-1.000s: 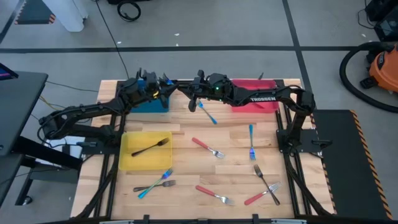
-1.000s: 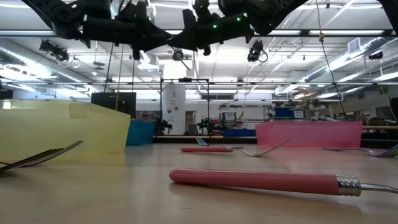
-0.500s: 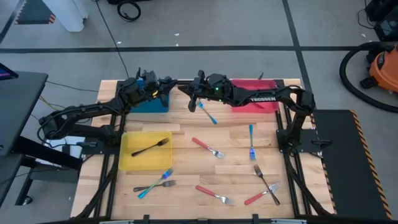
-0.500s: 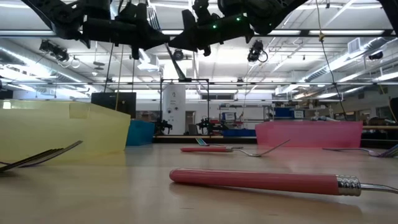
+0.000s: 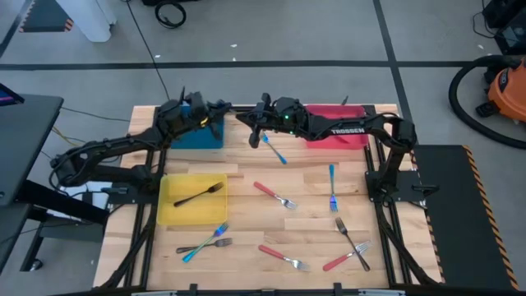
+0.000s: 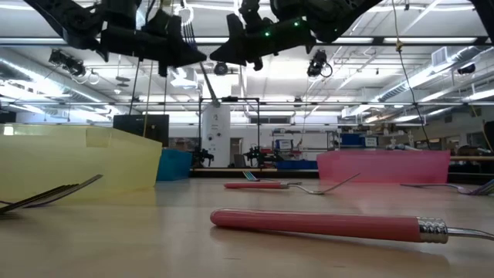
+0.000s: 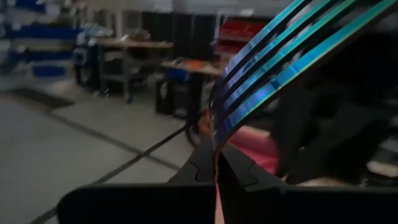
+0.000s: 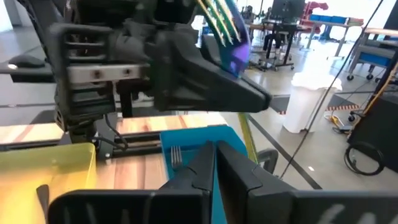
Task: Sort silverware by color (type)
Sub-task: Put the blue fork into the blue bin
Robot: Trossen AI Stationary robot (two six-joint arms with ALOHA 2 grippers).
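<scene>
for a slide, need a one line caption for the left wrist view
Left gripper shut on a fork, its iridescent tines rising past the camera.

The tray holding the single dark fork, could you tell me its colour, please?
Yellow tray; clearest in the high view.

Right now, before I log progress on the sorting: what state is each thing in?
left gripper: shut on the iridescent-tined fork.
iridescent-tined fork: held aloft.
right gripper: raised beside the left gripper.
black fork: lying in the yellow tray.
central red fork: lying loose on the table.
</scene>
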